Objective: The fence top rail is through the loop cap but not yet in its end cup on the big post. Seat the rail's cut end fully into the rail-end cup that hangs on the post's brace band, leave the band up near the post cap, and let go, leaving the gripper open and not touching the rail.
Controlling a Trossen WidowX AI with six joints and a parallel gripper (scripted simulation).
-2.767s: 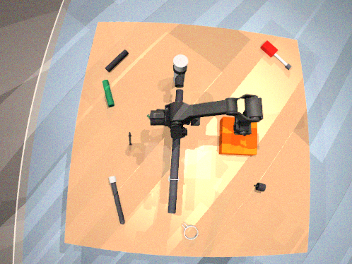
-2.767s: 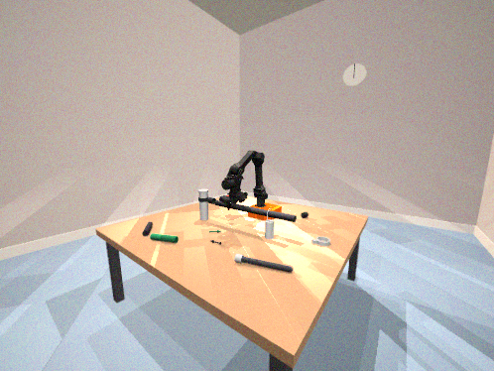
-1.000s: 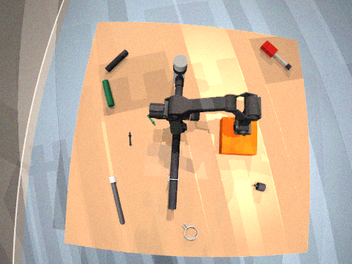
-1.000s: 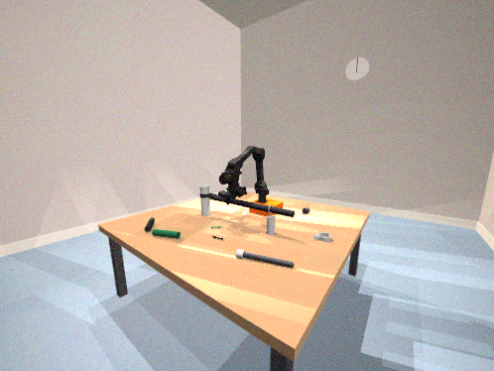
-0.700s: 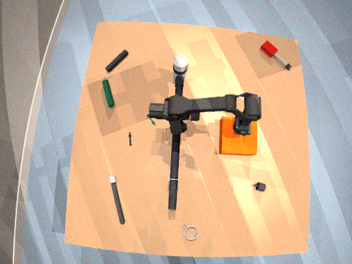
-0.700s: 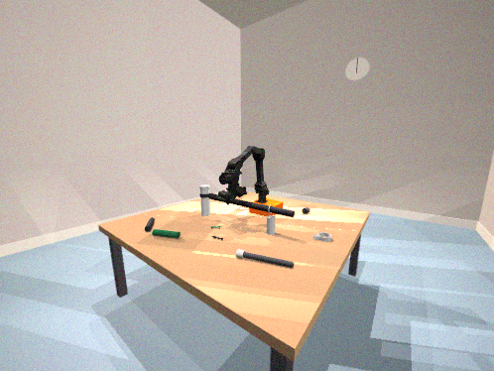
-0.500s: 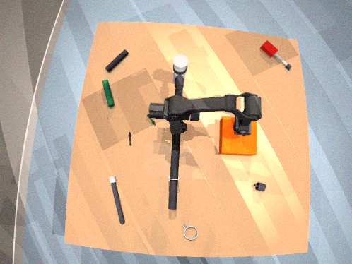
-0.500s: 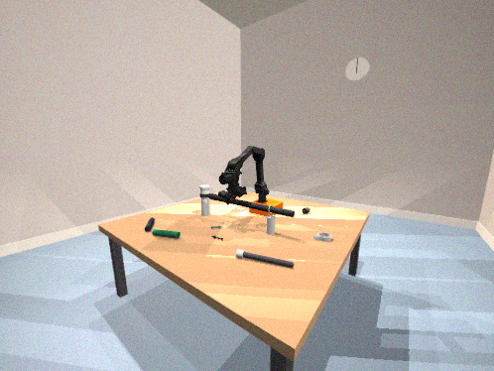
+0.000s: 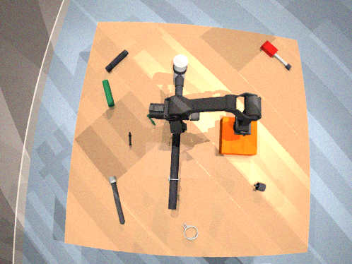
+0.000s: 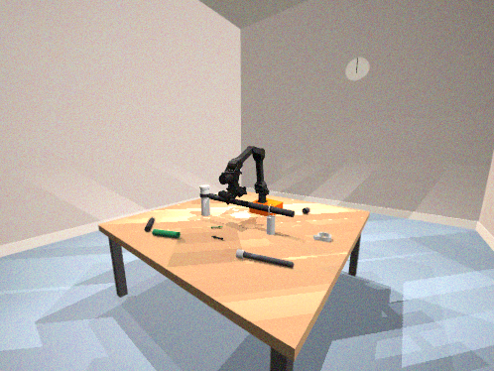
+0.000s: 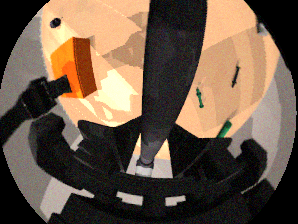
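The dark top rail (image 9: pixel 174 159) (image 10: pixel 258 205) (image 11: pixel 175 60) runs above the table, through the thin loop (image 9: pixel 173 179) at the short grey post (image 10: pixel 271 225). Its far end meets the dark rail-end cup (image 9: pixel 179 81) in the top view; how deep it sits cannot be told. The brace band (image 10: pixel 203 195) is high on the big post (image 10: pixel 205 207) (image 11: pixel 144 170), just under the white cap (image 9: pixel 180 61) (image 10: pixel 204 187). My gripper (image 9: pixel 177 127) (image 10: pixel 229 197) (image 11: pixel 154 119) is shut on the rail, between cup and loop. The arm hides part of the rail.
The orange base block (image 9: pixel 230 145) (image 10: pixel 273 204) (image 11: pixel 85 67) is right of the rail in the top view. A grey ring clamp (image 9: pixel 191 239) lies beyond the rail's near end. A capped dark rod (image 9: pixel 118 205), a green cylinder (image 9: pixel 108 93) and a black cylinder (image 9: pixel 116 61) lie left.
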